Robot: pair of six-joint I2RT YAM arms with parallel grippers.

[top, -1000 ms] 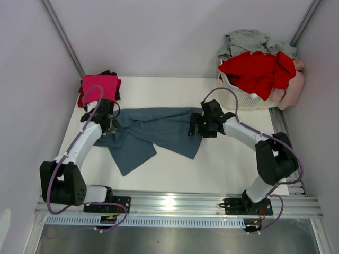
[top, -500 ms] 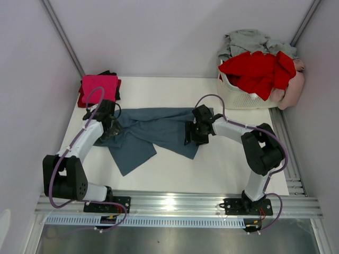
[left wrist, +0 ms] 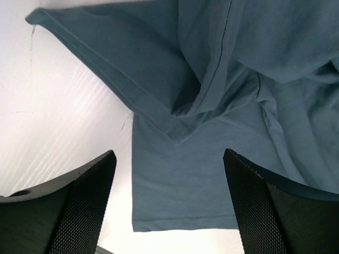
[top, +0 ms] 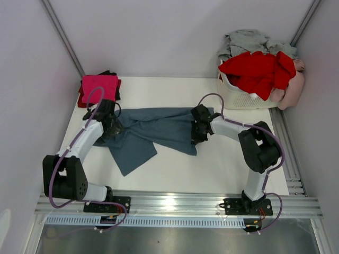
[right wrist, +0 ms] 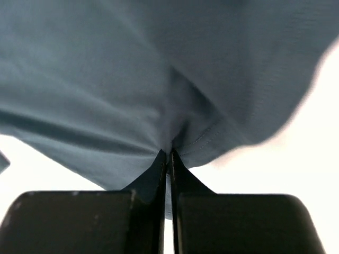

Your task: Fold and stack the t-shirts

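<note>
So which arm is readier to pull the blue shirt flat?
Right. The right gripper is shut on the edge of the slate blue t-shirt, so it could probably pull straight away. The left gripper hangs open over the shirt's other end, gripping nothing.

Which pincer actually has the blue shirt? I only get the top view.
Observer: On its wrist view the right pincer is shut on a bunched fold of the blue shirt.
Operator: And the left?
Observer: The left pincer is open, with a hem corner between its fingers and nothing gripped.
Operator: Is the cloth under it flat?
Observer: No, a layer is folded over along a stitched seam just ahead of the tips.
</note>
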